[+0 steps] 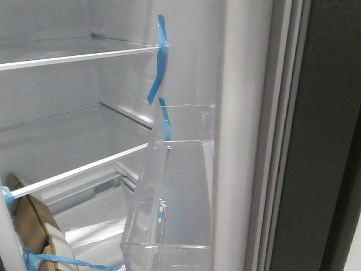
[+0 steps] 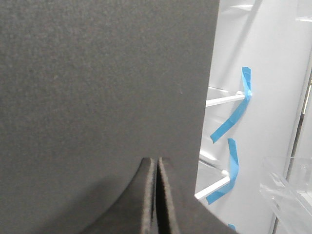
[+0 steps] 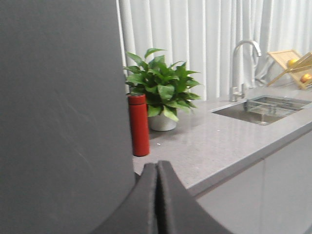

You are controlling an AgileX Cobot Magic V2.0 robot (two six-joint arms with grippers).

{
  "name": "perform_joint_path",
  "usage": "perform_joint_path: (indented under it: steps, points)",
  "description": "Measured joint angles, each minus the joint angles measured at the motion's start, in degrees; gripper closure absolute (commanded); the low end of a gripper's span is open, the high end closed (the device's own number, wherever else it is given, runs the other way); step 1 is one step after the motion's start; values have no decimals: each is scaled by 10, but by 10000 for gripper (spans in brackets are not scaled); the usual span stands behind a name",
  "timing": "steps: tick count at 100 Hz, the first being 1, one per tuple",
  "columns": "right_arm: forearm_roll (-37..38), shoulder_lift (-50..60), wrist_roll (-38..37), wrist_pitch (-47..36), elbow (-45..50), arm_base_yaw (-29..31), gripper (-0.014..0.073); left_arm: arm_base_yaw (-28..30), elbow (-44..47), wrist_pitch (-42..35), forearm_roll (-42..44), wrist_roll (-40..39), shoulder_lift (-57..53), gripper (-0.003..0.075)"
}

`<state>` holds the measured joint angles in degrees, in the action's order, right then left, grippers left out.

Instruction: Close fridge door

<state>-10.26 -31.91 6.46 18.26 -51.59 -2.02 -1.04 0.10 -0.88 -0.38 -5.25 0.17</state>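
The fridge door [image 1: 330,141] stands open at the right of the front view, its dark-grey outer slab edge-on. Its white lining [image 1: 240,141] carries a clear bin [image 1: 169,197], with a grey gasket [image 1: 280,141] beside it. Neither gripper shows in the front view. My left gripper [image 2: 157,162] is shut and empty, its tips right at a dark-grey slab [image 2: 97,83] that fills most of its view. My right gripper [image 3: 157,165] is shut and empty, close beside a dark-grey slab [image 3: 58,107].
White fridge shelves [image 1: 79,56] and a brown bundle [image 1: 34,220] tied with blue tape lie inside. Past the slab in the right wrist view are a grey counter [image 3: 219,141], a red bottle [image 3: 139,124], a potted plant [image 3: 161,95], a sink [image 3: 263,108] and a faucet [image 3: 241,63].
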Motion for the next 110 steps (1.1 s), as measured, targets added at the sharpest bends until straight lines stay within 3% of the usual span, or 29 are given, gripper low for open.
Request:
perform_joint_path:
  steps: [35, 78, 110]
  points:
    - [-39, -58, 0, 77, -131, -91, 670, 0, 0, 0, 0, 0, 0, 741]
    - [-43, -68, 0, 71, -134, -242, 670, 0, 0, 0, 0, 0, 0, 741]
    - [-39, -98, -1, 58, -135, -282, 670, 0, 0, 0, 0, 0, 0, 741]
